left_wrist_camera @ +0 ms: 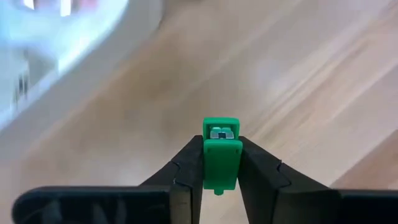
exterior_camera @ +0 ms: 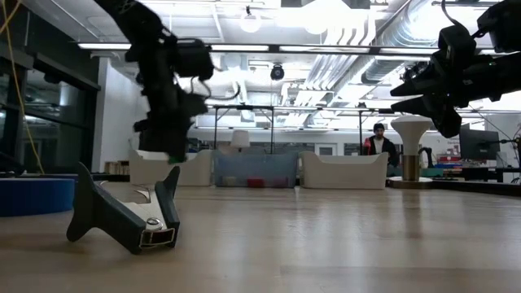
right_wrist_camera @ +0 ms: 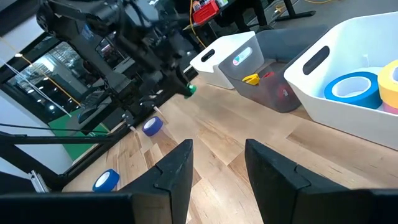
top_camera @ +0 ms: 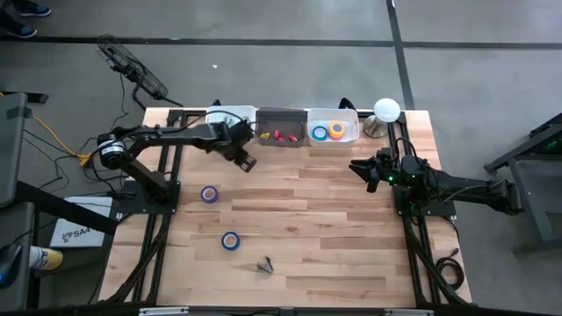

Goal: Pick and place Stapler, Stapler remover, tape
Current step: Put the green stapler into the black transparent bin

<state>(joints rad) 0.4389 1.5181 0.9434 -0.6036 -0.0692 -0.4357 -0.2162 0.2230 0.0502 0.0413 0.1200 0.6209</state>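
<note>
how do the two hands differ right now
The left hand is shut on a small green stapler and hovers near the white bin at the table's back left. The right hand is open and empty, waiting near the table's right edge, below the white bin holding tape rolls. Both are raised off the wooden table.

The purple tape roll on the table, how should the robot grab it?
The purple tape roll lies flat with its hole facing up. Probably best from straight above: one finger in the hole, one outside, pinching the ring's wall. The right gripper is open; the left gripper holds a green stapler.
</note>
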